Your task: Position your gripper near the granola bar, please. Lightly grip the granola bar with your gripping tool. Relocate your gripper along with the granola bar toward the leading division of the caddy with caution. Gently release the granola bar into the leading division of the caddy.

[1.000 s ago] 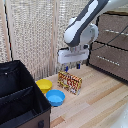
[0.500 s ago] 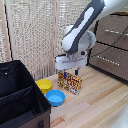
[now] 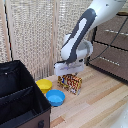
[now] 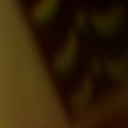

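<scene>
Cardboard granola bar (image 3: 69,82) is standing on bench (image 3: 100,102) beside yellow bowl (image 3: 44,85) | likely light, crushable, best pinched lightly across its thin faces | end effector (image 3: 69,73) is hovering directly above it, fingers wide open | wrist view is blurring out

granola bar (image 3: 69,82) upright under end effector (image 3: 68,73)

Between the gripper (image 3: 69,75) and the caddy (image 3: 20,95) stand a yellow bowl (image 3: 44,85) and a blue bowl (image 3: 55,97), low on the bench. Above them the way is open; behind the gripper hangs a curtain (image 3: 35,35).
</scene>
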